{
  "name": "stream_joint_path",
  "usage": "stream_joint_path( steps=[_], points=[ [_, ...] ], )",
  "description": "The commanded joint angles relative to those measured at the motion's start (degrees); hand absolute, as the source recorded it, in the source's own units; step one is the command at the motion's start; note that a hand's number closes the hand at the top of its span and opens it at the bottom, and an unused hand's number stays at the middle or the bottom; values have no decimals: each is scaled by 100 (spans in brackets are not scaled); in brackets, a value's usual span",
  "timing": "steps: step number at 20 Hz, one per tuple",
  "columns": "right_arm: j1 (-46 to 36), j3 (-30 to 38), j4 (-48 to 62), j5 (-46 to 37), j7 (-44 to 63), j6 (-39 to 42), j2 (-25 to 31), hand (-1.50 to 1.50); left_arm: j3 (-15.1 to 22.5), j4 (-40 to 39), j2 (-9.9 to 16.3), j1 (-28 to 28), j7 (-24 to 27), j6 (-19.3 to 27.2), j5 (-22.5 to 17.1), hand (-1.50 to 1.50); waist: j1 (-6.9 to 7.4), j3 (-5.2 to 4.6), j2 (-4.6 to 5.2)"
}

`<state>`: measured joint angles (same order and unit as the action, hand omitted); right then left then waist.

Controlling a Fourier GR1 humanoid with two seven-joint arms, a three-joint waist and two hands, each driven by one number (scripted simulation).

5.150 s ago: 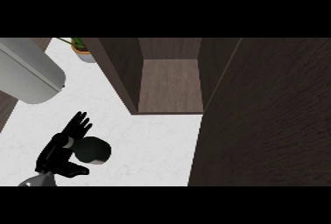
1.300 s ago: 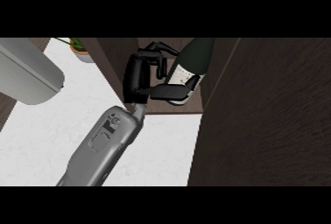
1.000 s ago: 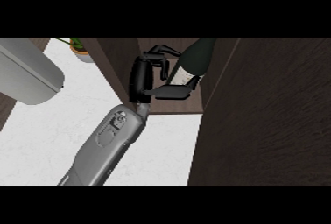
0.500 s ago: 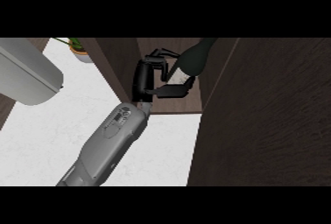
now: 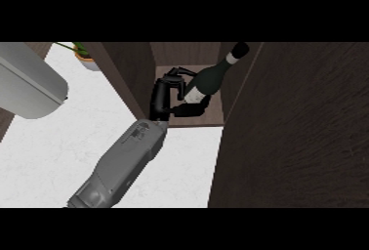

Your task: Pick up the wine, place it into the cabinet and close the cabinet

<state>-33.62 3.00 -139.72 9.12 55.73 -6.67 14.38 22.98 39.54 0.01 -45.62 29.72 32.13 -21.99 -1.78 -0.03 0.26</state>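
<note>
Upper centre of the frame: wine now tipped neck-first toward the upper right, inside the open cabinet; left hand still curled round its base; placing nearly done, release and door-closing probably next; right hand out of view.

No legible text, number, brand or sign appears anywhere in the head view. The wine bottle, held inside the open cabinet at the far centre, carries a pale label on its body (a light patch only, with no characters that can be made out). The grey forearm shows faint dark markings near the wrist, too small to read.
</note>
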Motion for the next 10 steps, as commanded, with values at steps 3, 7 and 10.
stream_joint_path(
  steps=[3,7,10],
  points=[
    [371,202,-733,567,478,47,65,-150,230,-339,-1,28,404,327,-243,150,-2,2,-18],
    [154,-152,-447,211,204,-26,-93,-150,-84,-1167,-1,-336,887,-182,-710,150,-60,-3,20],
    [84,12,-215,342,66,32,-75,-150,-273,-1227,-1,-458,1100,-166,-811,150,-1,-1,9]
  ],
)
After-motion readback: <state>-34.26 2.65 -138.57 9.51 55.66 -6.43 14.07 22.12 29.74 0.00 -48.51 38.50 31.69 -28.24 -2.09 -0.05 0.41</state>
